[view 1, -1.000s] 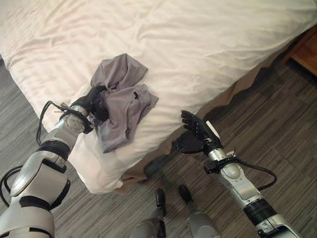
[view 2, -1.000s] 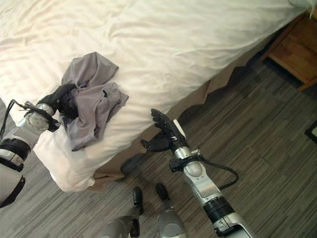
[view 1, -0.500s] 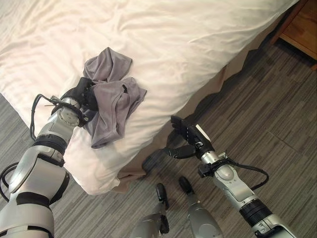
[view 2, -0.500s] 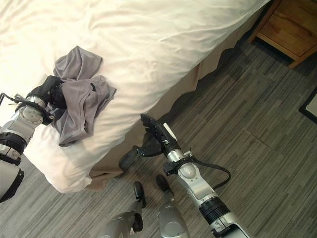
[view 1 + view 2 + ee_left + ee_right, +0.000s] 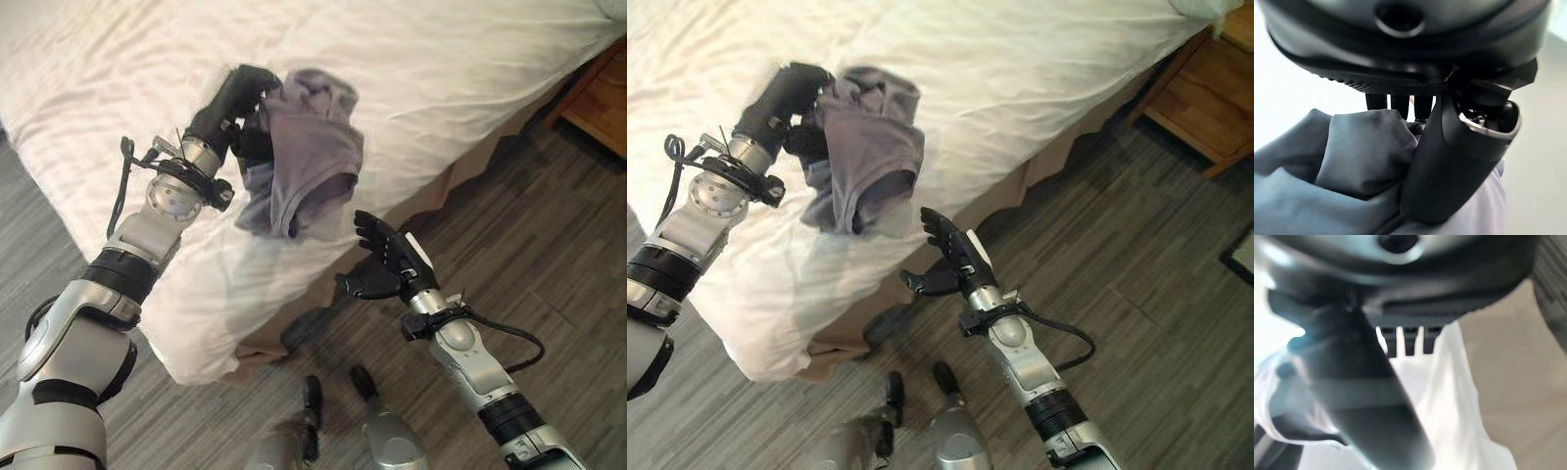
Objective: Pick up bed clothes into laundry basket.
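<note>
1. Grey garment (image 5: 306, 162) lifted clear of the white bed sheet (image 5: 460, 59), hanging in a crumpled bundle above the near corner of the bed.
2. Left hand (image 5: 233, 98) clenched on the upper left edge of the garment, at about 10 o'clock of the bundle; most of the cloth drooping from the hand toward 4 o'clock.
3. In the left wrist view, thumb (image 5: 1449, 161) pressed over folds of the grey cloth (image 5: 1352, 156), fingers curled behind it, so the grasp clearly closed round the fabric.
4. Lower loop of the garment dangling at about 6 o'clock of the bundle, apart from the sheet below it.
5. Right hand (image 5: 387, 259) at about 5 o'clock from the garment, near its lowest fold but not touching it, held over the edge of the bed and the brown bed skirt (image 5: 470, 162).
6. Right hand released: fingers straight and spread, thumb standing out to the side, holding nothing.
7. Grey striped carpet floor (image 5: 568, 255) beneath the right hand and arm.
8. Wooden nightstand (image 5: 1205, 93) at about 2 o'clock of the scene, beside the far end of the bed, well apart from both hands.
</note>
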Robot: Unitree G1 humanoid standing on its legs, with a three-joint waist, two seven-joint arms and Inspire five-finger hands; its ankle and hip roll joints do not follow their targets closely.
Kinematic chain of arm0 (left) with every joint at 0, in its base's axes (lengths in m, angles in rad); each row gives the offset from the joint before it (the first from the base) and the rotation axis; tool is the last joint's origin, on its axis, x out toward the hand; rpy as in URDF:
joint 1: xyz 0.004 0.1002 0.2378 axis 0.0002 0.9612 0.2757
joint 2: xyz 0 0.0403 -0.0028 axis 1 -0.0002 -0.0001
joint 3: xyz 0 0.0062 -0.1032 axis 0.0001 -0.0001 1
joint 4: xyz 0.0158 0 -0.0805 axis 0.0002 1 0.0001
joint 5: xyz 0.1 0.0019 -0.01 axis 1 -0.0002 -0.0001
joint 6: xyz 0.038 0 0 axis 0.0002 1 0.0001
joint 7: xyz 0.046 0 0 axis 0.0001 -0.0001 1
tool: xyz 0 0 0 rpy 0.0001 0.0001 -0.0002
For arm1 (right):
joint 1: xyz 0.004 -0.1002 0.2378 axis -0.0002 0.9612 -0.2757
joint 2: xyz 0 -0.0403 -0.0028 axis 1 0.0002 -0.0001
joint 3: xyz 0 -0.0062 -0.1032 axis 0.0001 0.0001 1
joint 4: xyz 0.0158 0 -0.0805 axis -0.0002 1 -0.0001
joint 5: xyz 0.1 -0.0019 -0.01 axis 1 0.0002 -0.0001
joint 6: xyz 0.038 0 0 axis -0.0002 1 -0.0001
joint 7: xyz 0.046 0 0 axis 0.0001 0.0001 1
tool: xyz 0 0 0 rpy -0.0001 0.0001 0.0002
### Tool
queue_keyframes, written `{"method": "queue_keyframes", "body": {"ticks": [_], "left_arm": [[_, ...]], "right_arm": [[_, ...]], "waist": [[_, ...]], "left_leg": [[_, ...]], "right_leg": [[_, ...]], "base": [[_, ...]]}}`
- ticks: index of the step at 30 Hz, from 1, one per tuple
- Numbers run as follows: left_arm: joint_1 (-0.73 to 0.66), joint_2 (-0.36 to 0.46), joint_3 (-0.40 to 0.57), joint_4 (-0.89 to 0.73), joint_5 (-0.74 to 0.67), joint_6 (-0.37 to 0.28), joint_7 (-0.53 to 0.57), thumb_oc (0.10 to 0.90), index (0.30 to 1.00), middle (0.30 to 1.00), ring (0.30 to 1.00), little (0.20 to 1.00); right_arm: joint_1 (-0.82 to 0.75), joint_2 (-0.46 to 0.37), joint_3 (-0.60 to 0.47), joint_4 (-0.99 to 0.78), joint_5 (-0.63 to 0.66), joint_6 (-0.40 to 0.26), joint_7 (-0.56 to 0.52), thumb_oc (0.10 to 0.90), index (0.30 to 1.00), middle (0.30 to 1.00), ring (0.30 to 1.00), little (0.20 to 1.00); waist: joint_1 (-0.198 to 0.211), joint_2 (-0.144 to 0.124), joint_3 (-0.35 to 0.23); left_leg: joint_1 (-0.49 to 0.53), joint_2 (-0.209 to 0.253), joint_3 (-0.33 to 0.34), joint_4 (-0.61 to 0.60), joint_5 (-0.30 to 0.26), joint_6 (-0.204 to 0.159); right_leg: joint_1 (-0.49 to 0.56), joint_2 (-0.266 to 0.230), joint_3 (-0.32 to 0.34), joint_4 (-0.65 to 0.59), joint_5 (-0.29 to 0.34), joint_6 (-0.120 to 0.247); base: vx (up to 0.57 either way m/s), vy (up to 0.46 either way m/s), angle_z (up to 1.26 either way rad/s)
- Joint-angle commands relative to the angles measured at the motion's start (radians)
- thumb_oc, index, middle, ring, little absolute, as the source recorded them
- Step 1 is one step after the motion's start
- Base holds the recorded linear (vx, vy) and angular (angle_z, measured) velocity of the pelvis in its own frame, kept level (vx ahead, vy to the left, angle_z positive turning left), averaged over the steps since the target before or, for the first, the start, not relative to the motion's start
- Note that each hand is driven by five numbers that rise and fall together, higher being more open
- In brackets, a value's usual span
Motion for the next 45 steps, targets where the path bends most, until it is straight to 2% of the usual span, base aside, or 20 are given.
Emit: {"method": "queue_keyframes", "body": {"ticks": [1,3,5,6,9,10,12,14,17,22,25,28,30,31,32,33,34,37,39,45], "left_arm": [[-0.024,-0.039,0.188,-0.142,-0.130,-0.197,0.076,0.400,0.300,0.300,0.300,0.300],[0.007,-0.029,0.195,-0.183,-0.124,-0.190,0.057,0.400,0.300,0.300,0.300,0.300],[0.030,-0.077,0.188,-0.228,-0.142,-0.197,0.035,0.400,0.300,0.300,0.300,0.300],[0.054,-0.132,0.164,-0.270,-0.137,-0.196,0.011,0.400,0.300,0.300,0.300,0.300],[0.072,-0.134,0.157,-0.289,-0.133,-0.186,0.001,0.400,0.300,0.300,0.300,0.300],[0.131,-0.112,0.193,-0.321,-0.165,-0.166,-0.025,0.400,0.300,0.300,0.300,0.300],[0.190,-0.093,0.230,-0.341,-0.200,-0.158,-0.078,0.400,0.300,0.300,0.300,0.300],[0.234,-0.094,0.268,-0.350,-0.233,-0.145,-0.084,0.400,0.300,0.300,0.300,0.300],[0.224,-0.091,0.279,-0.363,-0.219,-0.140,-0.058,0.400,0.300,0.300,0.300,0.300],[0.220,-0.096,0.247,-0.412,-0.247,-0.127,-0.098,0.400,0.300,0.300,0.300,0.300],[0.276,-0.173,0.229,-0.447,-0.271,-0.095,-0.145,0.400,0.300,0.300,0.300,0.300],[0.303,-0.257,0.196,-0.456,-0.321,-0.073,-0.185,0.400,0.300,0.300,0.300,0.300],[0.321,-0.288,0.178,-0.468,-0.327,-0.058,-0.196,0.400,0.300,0.300,0.300,0.300],[0.328,-0.310,0.164,-0.478,-0.328,-0.054,-0.197,0.400,0.300,0.300,0.300,0.300],[0.328,-0.311,0.164,-0.478,-0.327,-0.053,-0.197,0.400,0.300,0.300,0.300,0.300],[0.354,-0.328,0.152,-0.493,-0.307,-0.041,-0.191,0.400,0.300,0.300,0.300,0.300],[0.394,-0.314,0.186,-0.516,-0.285,-0.037,-0.189,0.400,0.300,0.300,0.300,0.300],[0.416,-0.325,0.199,-0.524,-0.273,-0.036,-0.195,0.400,0.300,0.300,0.300,0.300],[0.438,-0.314,0.213,-0.536,-0.245,-0.048,-0.190,0.400,0.300,0.300,0.300,0.300],[0.445,-0.320,0.217,-0.544,-0.248,-0.057,-0.198,0.400,0.300,0.300,0.300,0.300]], "right_arm": [[0.045,-0.080,-0.073,-0.108,0.011,-0.097,-0.008,0.800,0.900,0.900,0.900,0.900],[0.053,-0.085,-0.075,-0.114,0.012,-0.094,-0.004,0.800,0.900,0.900,0.900,0.900],[0.119,-0.090,-0.133,-0.089,0.025,-0.090,0.000,0.800,0.900,0.900,0.900,0.900],[0.189,-0.062,-0.207,-0.082,0.045,-0.104,-0.032,0.800,0.900,0.900,0.900,0.900],[0.211,-0.051,-0.216,-0.091,0.041,-0.104,-0.034,0.800,0.900,0.900,0.900,0.900],[0.229,-0.029,-0.218,-0.085,0.032,-0.098,-0.037,0.800,0.900,0.900,0.900,0.900],[0.268,-0.022,-0.215,-0.083,0.043,-0.091,-0.003,0.800,0.900,0.900,0.900,0.900],[0.268,-0.026,-0.228,-0.096,0.028,-0.090,-0.004,0.800,0.900,0.900,0.900,0.900],[0.245,-0.011,-0.260,-0.106,0.048,-0.100,-0.032,0.800,0.900,0.900,0.900,0.900],[0.145,0.007,-0.259,-0.122,0.026,-0.111,-0.085,0.800,0.900,0.900,0.900,0.900],[0.125,0.008,-0.251,-0.149,-0.007,-0.108,-0.082,0.800,0.900,0.900,0.900,0.900],[0.193,0.003,-0.253,-0.180,-0.001,-0.097,-0.061,0.800,0.900,0.900,0.900,0.900],[0.232,-0.010,-0.245,-0.201,0.003,-0.089,-0.050,0.800,0.900,0.900,0.900,0.900],[0.234,-0.020,-0.239,-0.207,-0.004,-0.086,-0.053,0.800,0.900,0.900,0.900,0.900],[0.235,-0.021,-0.240,-0.208,-0.004,-0.086,-0.053,0.800,0.900,0.900,0.900,0.900],[0.219,-0.031,-0.229,-0.205,0.006,-0.087,-0.052,0.800,0.900,0.900,0.900,0.900],[0.204,-0.033,-0.225,-0.192,0.029,-0.090,-0.034,0.800,0.900,0.900,0.900,0.900],[0.200,-0.036,-0.227,-0.179,0.033,-0.097,-0.028,0.800,0.900,0.900,0.900,0.900],[0.187,-0.038,-0.219,-0.167,0.028,-0.108,-0.017,0.800,0.900,0.900,0.900,0.900],[0.205,-0.023,-0.234,-0.125,0.025,-0.101,-0.008,0.800,0.900,0.900,0.900,0.900]], "waist": [[-0.002,0.064,-0.159],[0.003,0.068,-0.158],[-0.036,0.050,-0.162],[-0.092,0.028,-0.138],[-0.085,0.019,-0.125],[-0.065,0.014,-0.093],[-0.069,0.009,-0.099],[-0.035,0.019,-0.108],[-0.002,0.029,-0.132],[0.060,0.011,-0.180],[0.074,-0.013,-0.198],[0.028,-0.046,-0.208],[0.041,-0.044,-0.190],[0.059,-0.048,-0.171],[0.056,-0.046,-0.171],[0.094,-0.064,-0.156],[0.119,-0.063,-0.162],[0.116,-0.053,-0.175],[0.122,-0.035,-0.167],[0.098,-0.008,-0.196]], "left_leg": [[0.120,0.076,-0.068,-0.031,-0.132,-0.053],[0.154,0.085,-0.054,-0.085,-0.158,-0.043],[0.206,0.090,0.008,-0.223,-0.205,-0.010],[0.216,0.066,0.103,-0.305,-0.194,0.022],[0.212,0.061,0.150,-0.300,-0.199,0.032],[0.187,0.066,0.231,-0.274,-0.185,0.042],[0.177,0.080,0.277,-0.276,-0.169,0.051],[0.147,0.106,0.351,-0.273,-0.147,0.064],[0.130,0.133,0.469,-0.285,-0.130,0.068],[0.099,0.190,0.701,-0.215,-0.160,0.064],[0.115,0.245,0.828,-0.150,-0.180,0.061],[0.105,0.374,0.829,0.012,-0.177,0.016],[0.076,0.469,0.763,0.189,-0.050,-0.046],[0.040,0.447,0.654,0.214,0.011,-0.045],[0.036,0.449,0.648,0.216,0.012,-0.046],[0.018,0.284,0.382,0.177,-0.049,-0.038],[0.051,0.212,0.259,0.025,-0.102,-0.021],[0.057,0.212,0.214,-0.133,-0.055,-0.031],[0.058,0.155,0.159,-0.212,-0.024,-0.030],[0.124,0.139,0.193,-0.333,-0.010,-0.003]], "right_leg": [[-0.052,-0.029,0.032,-0.025,0.022,0.100],[-0.065,-0.011,0.055,-0.020,0.032,0.104],[-0.103,-0.016,0.082,-0.035,0.074,0.127],[-0.173,-0.026,0.065,-0.072,0.162,0.151],[-0.197,-0.021,0.024,-0.080,0.162,0.151],[-0.253,-0.049,-0.204,0.022,0.094,0.121],[-0.219,-0.034,-0.225,0.130,0.041,0.098],[-0.202,-0.098,-0.405,0.269,-0.045,0.052],[-0.105,-0.203,-0.595,0.299,-0.110,0.036],[0.017,-0.356,-0.809,0.275,-0.073,0.082],[0.029,-0.392,-0.959,0.227,-0.080,0.080],[0.060,-0.274,-0.824,0.091,-0.142,0.052],[0.115,-0.187,-0.761,0.047,-0.162,-0.001],[0.124,-0.159,-0.726,0.027,-0.143,-0.024],[0.127,-0.156,-0.730,0.024,-0.142,-0.025],[0.121,-0.145,-0.603,0.019,-0.132,-0.016],[0.106,-0.122,-0.494,0.028,-0.121,-0.009],[0.105,-0.099,-0.429,0.028,-0.120,-0.011],[0.102,-0.062,-0.363,0.029,-0.111,-0.009],[0.087,-0.075,-0.298,-0.007,-0.102,0.013]], "base": [[-0.05,0.239,-2.50],[-0.11,0.219,-1.75],[-0.29,0.428,-1.10],[-0.28,0.383,-0.94],[-0.28,0.261,-1.39],[-0.38,0.144,-2.09],[-0.34,0.133,-1.82],[-0.28,0.111,-1.59],[-0.24,0.093,-1.32],[-0.17,-0.023,-1.69],[-0.05,-0.142,-1.55],[0.10,-0.406,-1.40],[0.13,-0.300,-0.54],[-0.03,-0.129,-2.07],[-0.05,-0.022,-2.44],[0.16,0.072,-2.51],[0.16,0.075,-1.83],[0.14,0.081,-2.33],[0.10,0.175,-1.58],[0.09,0.193,-1.03]]}}
